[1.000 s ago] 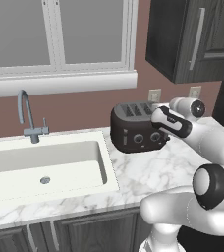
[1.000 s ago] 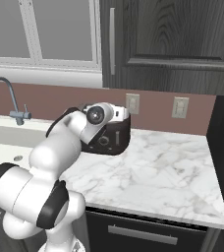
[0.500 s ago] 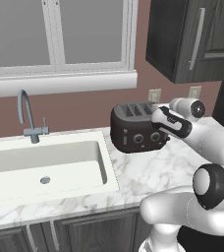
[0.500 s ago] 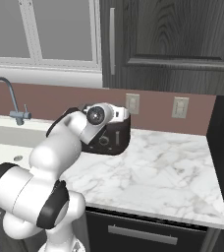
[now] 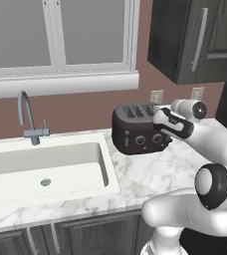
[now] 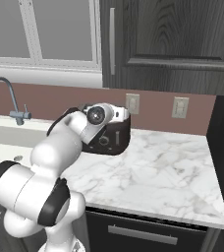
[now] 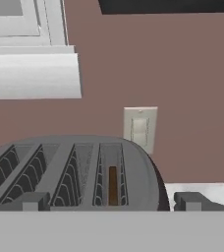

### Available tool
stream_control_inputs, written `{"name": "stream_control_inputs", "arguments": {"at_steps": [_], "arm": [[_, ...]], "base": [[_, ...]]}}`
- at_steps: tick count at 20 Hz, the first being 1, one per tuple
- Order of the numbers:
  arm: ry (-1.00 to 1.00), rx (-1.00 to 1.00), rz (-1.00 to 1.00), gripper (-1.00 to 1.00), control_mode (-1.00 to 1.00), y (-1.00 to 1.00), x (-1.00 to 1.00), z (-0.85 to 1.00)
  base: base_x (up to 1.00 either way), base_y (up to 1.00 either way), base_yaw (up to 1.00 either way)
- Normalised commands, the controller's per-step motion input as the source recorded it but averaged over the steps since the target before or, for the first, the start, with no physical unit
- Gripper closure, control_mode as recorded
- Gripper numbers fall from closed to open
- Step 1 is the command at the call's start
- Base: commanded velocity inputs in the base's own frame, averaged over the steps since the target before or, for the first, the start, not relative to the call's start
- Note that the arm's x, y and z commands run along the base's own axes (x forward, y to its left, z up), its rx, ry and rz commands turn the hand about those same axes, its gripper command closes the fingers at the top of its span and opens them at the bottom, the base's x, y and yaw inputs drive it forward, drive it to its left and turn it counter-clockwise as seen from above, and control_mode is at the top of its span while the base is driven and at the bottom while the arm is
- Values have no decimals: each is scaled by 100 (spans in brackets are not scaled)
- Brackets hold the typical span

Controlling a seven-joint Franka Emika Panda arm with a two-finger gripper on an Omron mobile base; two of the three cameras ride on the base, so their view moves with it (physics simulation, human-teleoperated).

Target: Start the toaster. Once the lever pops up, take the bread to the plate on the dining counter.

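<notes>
Showing brown bread (image 7: 112, 184) inside toaster (image 7: 74, 172)

White marble worktop (image 5: 150, 179) — inset sink (image 5: 46, 169) at left, toaster (image 5: 135, 132) standing by back wall

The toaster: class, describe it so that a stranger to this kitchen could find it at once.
Start at the sink under the window. On the marble worktop to its right, against the brown wall, stands the toaster. It is the dark glossy rounded box there, with four top slots and round front knobs.

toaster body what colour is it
Dark, glossy near-black toaster, with two silver-rimmed knobs on its front; clearest in the left base view.
</notes>
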Motion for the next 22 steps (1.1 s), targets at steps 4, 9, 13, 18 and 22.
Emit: {"name": "stream_control_inputs", "arguments": {"at_steps": [4,9,13,18,22], "arm": [[0,0,0,-100,-100,0,11,-4],[0,0,0,-100,-100,0,10,-2],[0,0,0,-100,-100,0,8,-4],[0,0,0,-100,-100,0,1,-12],[1,0,0,-100,-100,0,0,-15]], "base": [[0,0,0],[0,0,0],[0,0,0],[0,0,0],[0,0,0]]}}
